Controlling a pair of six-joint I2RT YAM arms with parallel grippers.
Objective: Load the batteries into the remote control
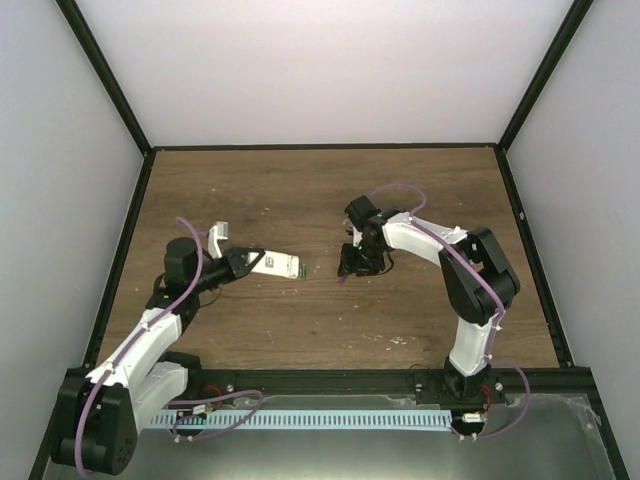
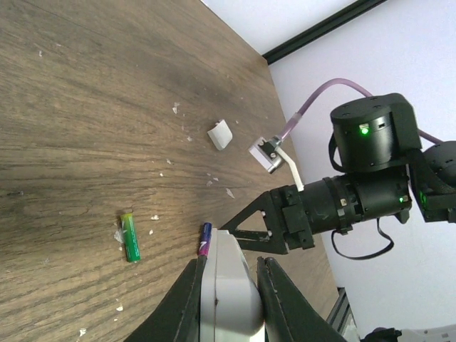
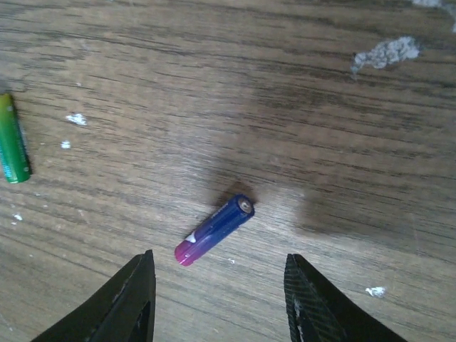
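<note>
My left gripper point(image 1: 248, 262) is shut on the white remote control point(image 1: 276, 265) and holds it well above the table, pointing right. In the left wrist view the remote point(image 2: 228, 292) sits edge-on between the fingers point(image 2: 187, 299). The purple battery point(image 3: 214, 229) lies flat on the wood, just ahead of and between the tips of my open, empty right gripper point(image 3: 219, 299). It also shows beside the remote's tip in the left wrist view point(image 2: 204, 239). The green battery point(image 2: 130, 237) lies flat to the left of it, and shows at the left edge of the right wrist view point(image 3: 13, 146).
A small white squarish plastic piece point(image 2: 220, 135) lies on the wooden table point(image 1: 300, 190) beyond the batteries. The right gripper point(image 1: 352, 266) hangs close to the remote's tip. Small white flecks dot the wood. Black frame rails point(image 1: 325, 147) and white walls bound the table.
</note>
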